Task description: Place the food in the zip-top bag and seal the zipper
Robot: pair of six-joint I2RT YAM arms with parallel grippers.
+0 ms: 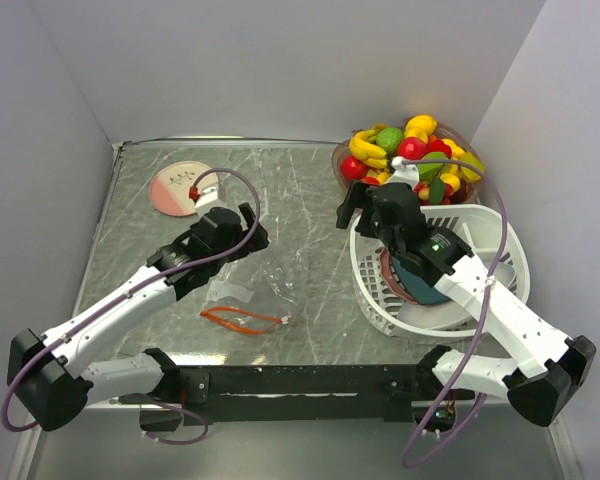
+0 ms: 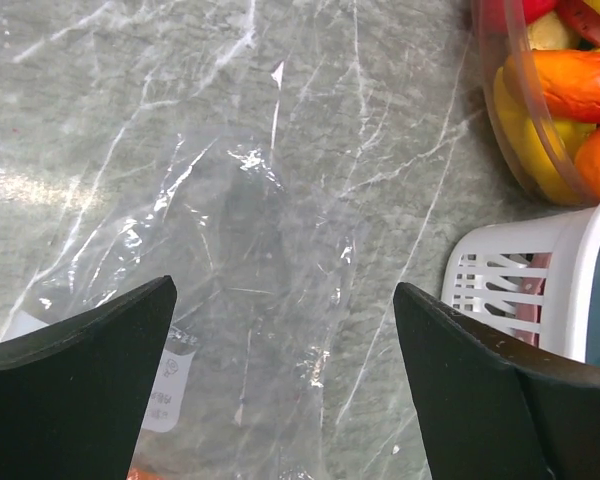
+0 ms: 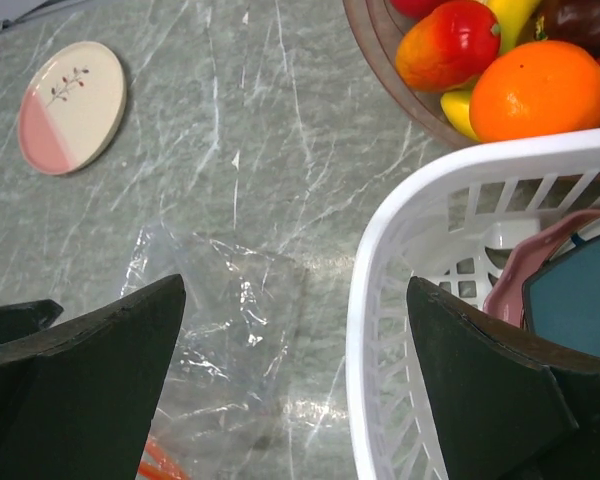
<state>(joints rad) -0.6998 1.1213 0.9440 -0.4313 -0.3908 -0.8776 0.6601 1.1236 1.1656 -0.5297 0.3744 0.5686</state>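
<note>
Food (image 1: 410, 150) for the task is seen heaped in a brownish bowl (image 1: 337, 160) at the far right of a marbled table (image 1: 310, 180); none of it is inside the zip-top bag (image 1: 275, 280). A white slatted basket (image 1: 380, 305) is set just in front of the bowl, with a teal plate (image 3: 580, 300) stood inside it. The bag is laid flat and crinkled near the middle of the table, just left of the basket and well apart from the bowl. A pink-and-cream plate (image 1: 172, 188) is placed at the far left.

The left gripper (image 2: 285, 290) is hung over the bag with its jaws spread wide and nothing between them. The right gripper (image 3: 296, 283) is held over the basket's left rim, jaws likewise wide apart and empty.

Among the food, an orange (image 3: 540, 90) is shown at the bowl's near side. The zipper (image 1: 242, 320) is turned toward the arms' bases, its white slider (image 1: 285, 320) at the right end. Whether the mouth is parted cannot be told.

The opening step is judged to be in hand, with nothing yet gripped. For the next move, the bag's mouth would probably need to be pinned or lifted by the left gripper, while one piece is fetched from the bowl by the right.
</note>
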